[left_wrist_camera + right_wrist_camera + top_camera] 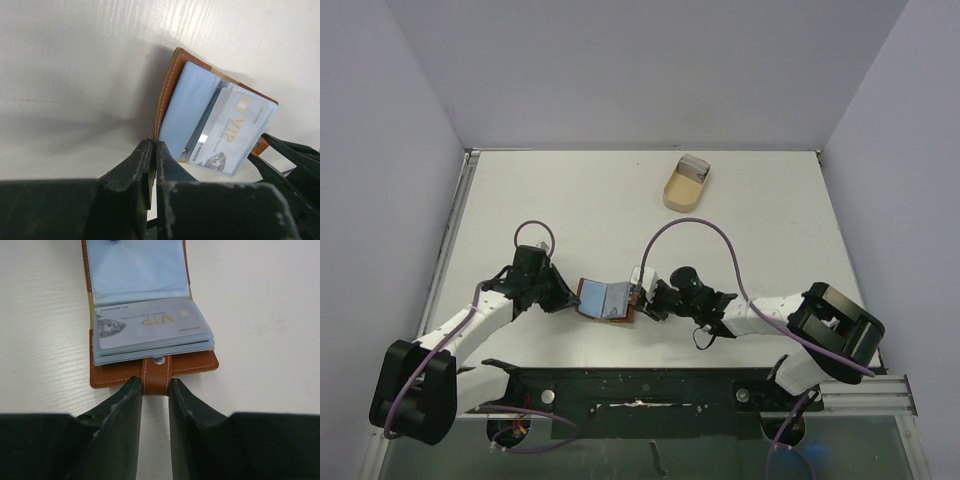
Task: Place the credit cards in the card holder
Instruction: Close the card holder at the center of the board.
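The reddish-brown card holder (pixel 605 299) lies open near the table's front, between my two grippers. Its pale blue plastic sleeves are spread, and a pale grey "VIP" credit card (pixel 150 325) sits in the sleeve stack. The card also shows in the left wrist view (pixel 229 131). My left gripper (pixel 566 296) is shut on the edge of the holder's left cover (pixel 170 82). My right gripper (pixel 155 383) is shut on the holder's snap strap (pixel 156 371) at the right cover's edge (pixel 202 363).
A tan oval tray (pixel 676 193) stands at the back right, with a pale grey flat object (pixel 694 168) in its far end. Purple walls close the table at the back and both sides. The black mounting rail (pixel 640 385) runs along the near edge.
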